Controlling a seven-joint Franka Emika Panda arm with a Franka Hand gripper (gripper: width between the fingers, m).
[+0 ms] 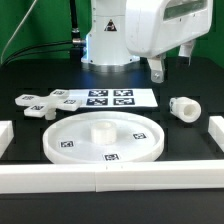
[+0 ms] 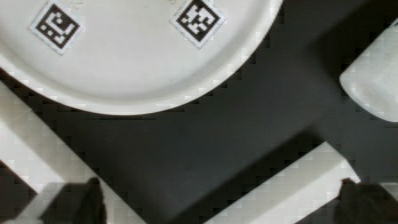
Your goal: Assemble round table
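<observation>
Gripper (image 1: 172,61) wide, empty; disc (image 2: 143,50) and leg (image 2: 377,80) both only partly within wrist view.

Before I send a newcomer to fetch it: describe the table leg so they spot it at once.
Find the large round disc in the middle. Off its rim, toward the exterior view's right, the leg lies alone on its side. It is the only thick cylinder; the cross-shaped piece is flat.

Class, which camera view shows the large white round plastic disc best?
The exterior view: the large white rimmed round plastic disc lies whole there, hub included. The wrist view shows only a section bearing two square markers.
</observation>
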